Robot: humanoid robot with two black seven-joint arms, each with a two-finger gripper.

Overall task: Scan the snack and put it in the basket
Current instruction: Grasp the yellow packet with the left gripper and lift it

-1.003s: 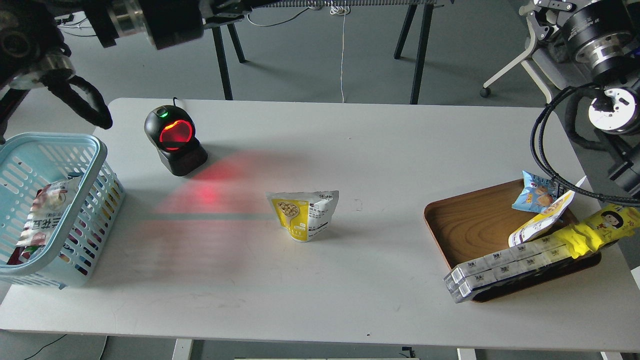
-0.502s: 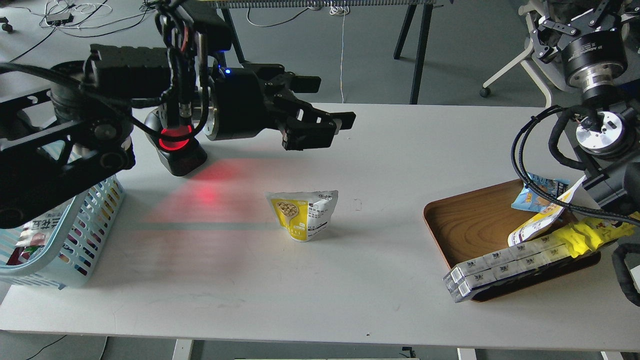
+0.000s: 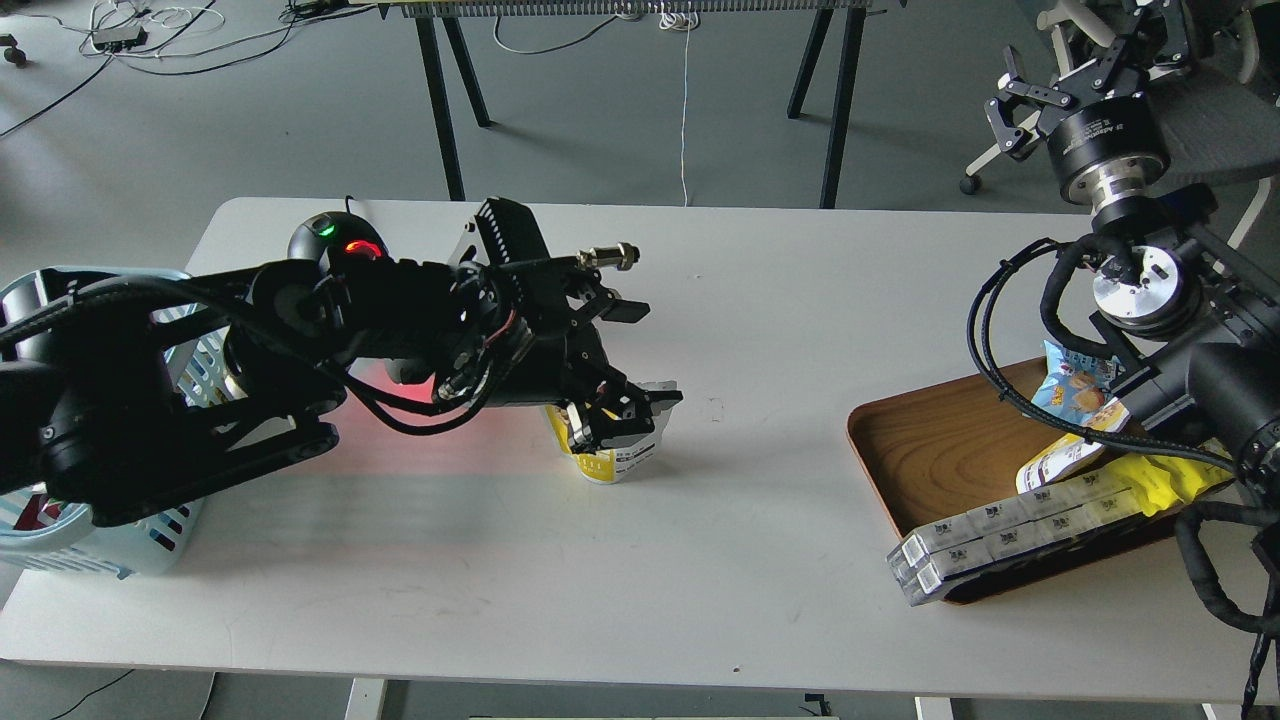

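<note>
Left tool [image 3: 622,415] has dropped onto the snack [image 3: 612,462] mid-worktop [image 3: 700,560], fingers still mostly open, only one of them over it; right tool [image 3: 1085,60] is hanging spread apart.

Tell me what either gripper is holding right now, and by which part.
Nothing yet: the left gripper is down at the top of the snack, only one finger over it, still mostly open. The right gripper holds nothing.
</note>
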